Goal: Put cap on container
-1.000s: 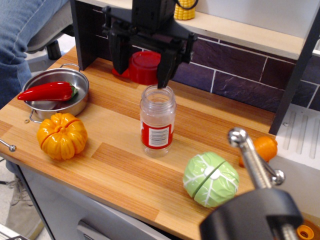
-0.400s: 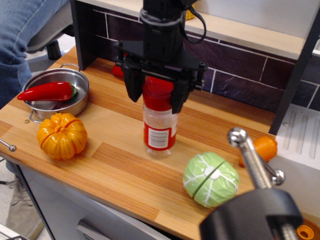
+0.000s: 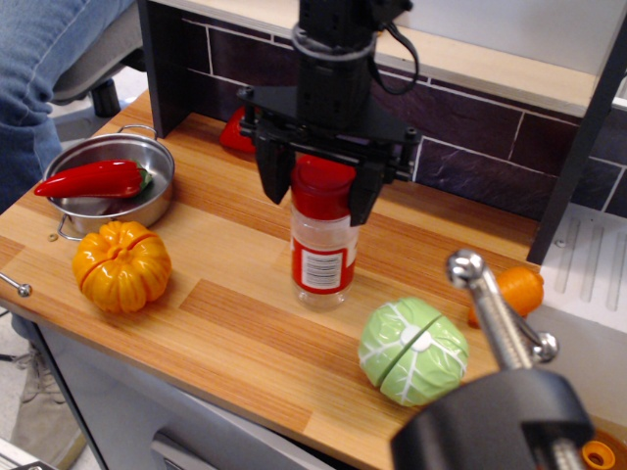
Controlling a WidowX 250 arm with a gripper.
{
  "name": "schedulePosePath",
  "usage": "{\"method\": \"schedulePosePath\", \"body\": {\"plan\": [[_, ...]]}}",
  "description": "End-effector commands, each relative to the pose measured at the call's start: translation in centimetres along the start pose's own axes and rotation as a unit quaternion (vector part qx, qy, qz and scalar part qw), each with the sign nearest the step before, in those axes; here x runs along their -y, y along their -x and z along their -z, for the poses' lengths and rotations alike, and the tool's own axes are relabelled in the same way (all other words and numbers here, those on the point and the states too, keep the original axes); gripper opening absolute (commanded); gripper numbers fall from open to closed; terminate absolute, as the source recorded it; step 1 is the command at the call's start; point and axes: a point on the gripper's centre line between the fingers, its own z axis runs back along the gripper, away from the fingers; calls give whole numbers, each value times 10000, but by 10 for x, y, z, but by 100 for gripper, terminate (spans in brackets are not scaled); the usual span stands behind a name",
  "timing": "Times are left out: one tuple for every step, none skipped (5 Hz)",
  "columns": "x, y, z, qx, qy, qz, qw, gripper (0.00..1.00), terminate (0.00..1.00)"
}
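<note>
Since a moment ago the arm and the jar have shifted a little to the right along the counter, the cap going with them, while the vegetables stay where they were. The wooden counter [image 3: 235, 323] carries everything, backed by a dark brick wall [image 3: 470, 122] under a pale shelf [image 3: 490, 64]. The black gripper [image 3: 323, 196] comes straight down from above, its two fingers [image 3: 275, 174] set on either side of the red cap [image 3: 322, 186] — closed against it, as far as the view shows. The cap sits on the mouth of the clear container [image 3: 323, 259], which stands upright near the middle of the counter, its red-and-white barcode label facing forward. To the left, a steel pot [image 3: 137, 191] holds a red chili pepper [image 3: 93, 179]; just in front of it lies an orange pumpkin [image 3: 121, 265]. A green cabbage [image 3: 412, 351] rests to the right of the container, close beside it, and an orange vegetable [image 3: 522, 289] shows beyond — partly hidden by a metal clamp [image 3: 495, 323] in the foreground.
</note>
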Motion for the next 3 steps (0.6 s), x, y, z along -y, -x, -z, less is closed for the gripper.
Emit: {"method": "schedulePosePath", "body": {"plan": [[-3, -5, 3, 118, -296, 32, 9995, 100, 0], [-3, -5, 3, 118, -296, 32, 9995, 100, 0], [-3, -5, 3, 118, -296, 32, 9995, 100, 100]]}}
